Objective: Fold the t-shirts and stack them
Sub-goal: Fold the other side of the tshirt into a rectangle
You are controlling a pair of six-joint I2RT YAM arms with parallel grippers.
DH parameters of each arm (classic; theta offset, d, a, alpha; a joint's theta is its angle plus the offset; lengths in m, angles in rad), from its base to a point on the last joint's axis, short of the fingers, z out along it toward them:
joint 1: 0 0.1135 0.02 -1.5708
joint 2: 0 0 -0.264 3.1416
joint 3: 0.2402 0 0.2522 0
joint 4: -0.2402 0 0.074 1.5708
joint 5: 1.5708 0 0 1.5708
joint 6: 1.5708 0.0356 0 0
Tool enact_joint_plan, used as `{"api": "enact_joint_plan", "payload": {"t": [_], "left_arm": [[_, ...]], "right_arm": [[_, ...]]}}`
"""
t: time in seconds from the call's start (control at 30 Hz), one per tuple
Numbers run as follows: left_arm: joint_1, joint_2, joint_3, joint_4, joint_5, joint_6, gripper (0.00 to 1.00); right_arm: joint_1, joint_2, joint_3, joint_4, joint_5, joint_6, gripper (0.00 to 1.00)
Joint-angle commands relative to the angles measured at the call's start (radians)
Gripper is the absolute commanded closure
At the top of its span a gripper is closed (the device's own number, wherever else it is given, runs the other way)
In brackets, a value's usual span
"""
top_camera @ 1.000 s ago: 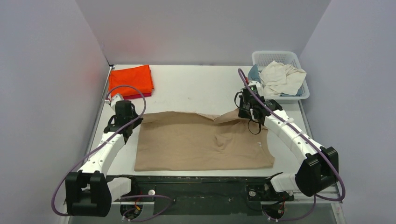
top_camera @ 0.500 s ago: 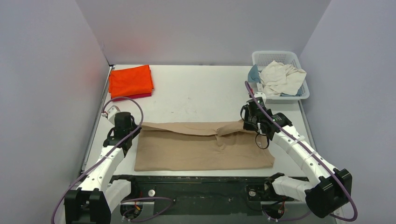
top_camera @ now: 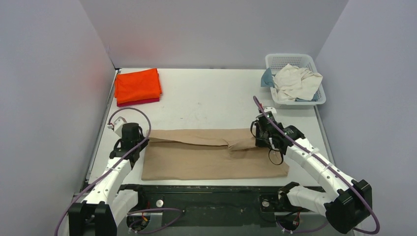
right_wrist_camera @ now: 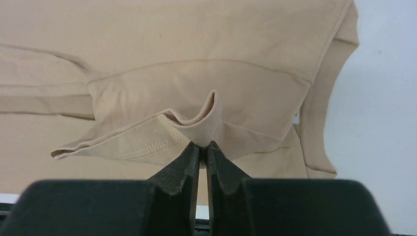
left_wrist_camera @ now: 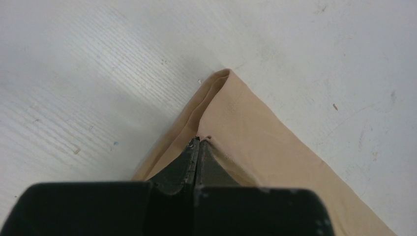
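The tan t-shirt [top_camera: 211,157] lies on the near half of the table, its far edge folded toward me. My left gripper [top_camera: 132,138] is shut on its far left corner [left_wrist_camera: 216,118]. My right gripper [top_camera: 260,137] is shut on a pinch of the sleeve fold [right_wrist_camera: 204,129] at the shirt's right side. A folded orange t-shirt [top_camera: 137,84] lies on a dark red one [top_camera: 142,102] at the far left. A cream-white t-shirt [top_camera: 295,81] and a blue one [top_camera: 266,77] sit in the basket.
A white lattice basket [top_camera: 314,63] stands at the far right corner. Grey walls close in the table [top_camera: 206,98] on three sides. A dark rail [top_camera: 211,192] runs along the near edge between the arm bases.
Both grippers have pulled the tan shirt's far edge toward me, laying it over the near part. The visible shirt has become a narrower band.
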Motion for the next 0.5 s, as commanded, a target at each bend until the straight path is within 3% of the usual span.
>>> {"api": "enact_joint_plan", "payload": {"t": [0.0, 0.07, 0.17, 0.27, 0.3, 0.37, 0.47], "left_arm": [[0.0, -0.013, -0.016, -0.062, -0.051, -0.034, 0.98], [0.0, -0.015, -0.015, -0.115, -0.082, -0.065, 0.81], [-0.002, -0.059, 0.003, -0.219, -0.131, -0.139, 0.26], [-0.004, -0.136, 0.049, -0.392, -0.216, -0.212, 0.19], [-0.004, -0.183, 0.076, -0.448, -0.252, -0.254, 0.18], [-0.005, -0.248, 0.108, -0.461, -0.264, -0.272, 0.17], [-0.006, -0.292, 0.131, -0.394, -0.194, -0.251, 0.15]], "right_arm": [[0.055, -0.023, -0.098, -0.059, 0.049, 0.09, 0.89], [0.102, -0.058, -0.17, -0.064, 0.06, 0.207, 0.81], [0.194, -0.19, -0.269, -0.131, 0.073, 0.357, 0.58], [0.318, -0.36, -0.324, -0.194, 0.083, 0.521, 0.37], [0.331, -0.44, -0.326, -0.199, 0.093, 0.537, 0.14], [0.346, -0.533, -0.316, -0.203, 0.122, 0.548, 0.05], [0.346, -0.562, -0.243, -0.191, 0.18, 0.482, 0.04]]}}
